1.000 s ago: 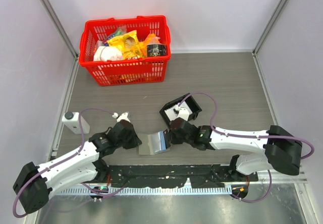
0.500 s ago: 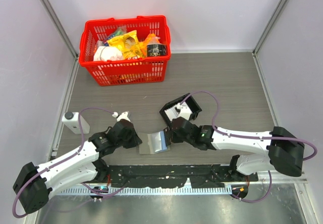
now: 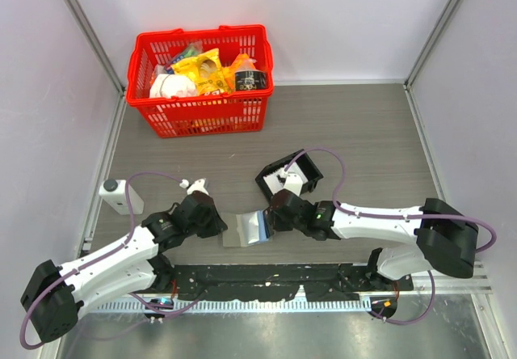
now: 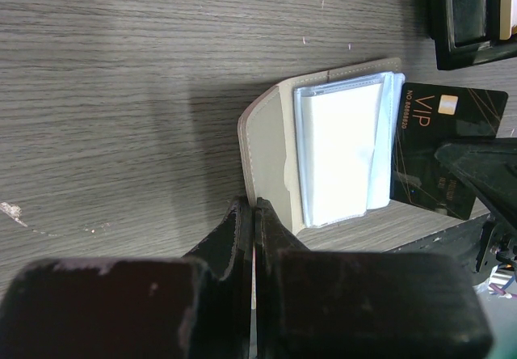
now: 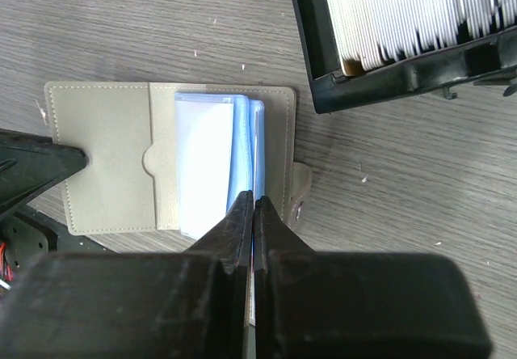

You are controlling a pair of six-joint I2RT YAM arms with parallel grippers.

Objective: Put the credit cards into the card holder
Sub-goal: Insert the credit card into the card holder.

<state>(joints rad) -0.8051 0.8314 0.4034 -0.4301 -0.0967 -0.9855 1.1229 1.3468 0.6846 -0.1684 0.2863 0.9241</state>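
Observation:
The grey-beige card holder (image 3: pixel 245 231) lies open on the table, its pale blue sleeves (image 5: pixel 242 157) over a white insert. My left gripper (image 4: pixel 254 205) is shut, and its tips press on the edge of the holder's flap (image 5: pixel 105 133). My right gripper (image 5: pixel 255 201) is shut on a black credit card marked VIP (image 4: pixel 448 133). The card is held tilted, with its leading edge at the open side of the blue sleeves. More credit cards, white and pale, stand on edge in the black tray (image 5: pixel 380 84) just behind the holder.
A red basket (image 3: pixel 202 112) of groceries stands at the back left. A small white device (image 3: pixel 121 196) sits by the left wall. A black rail (image 3: pixel 266 282) runs along the near edge, between the arm bases.
The right wrist has shifted a little beside the card holder. The left arm and the holder have stayed where they were.

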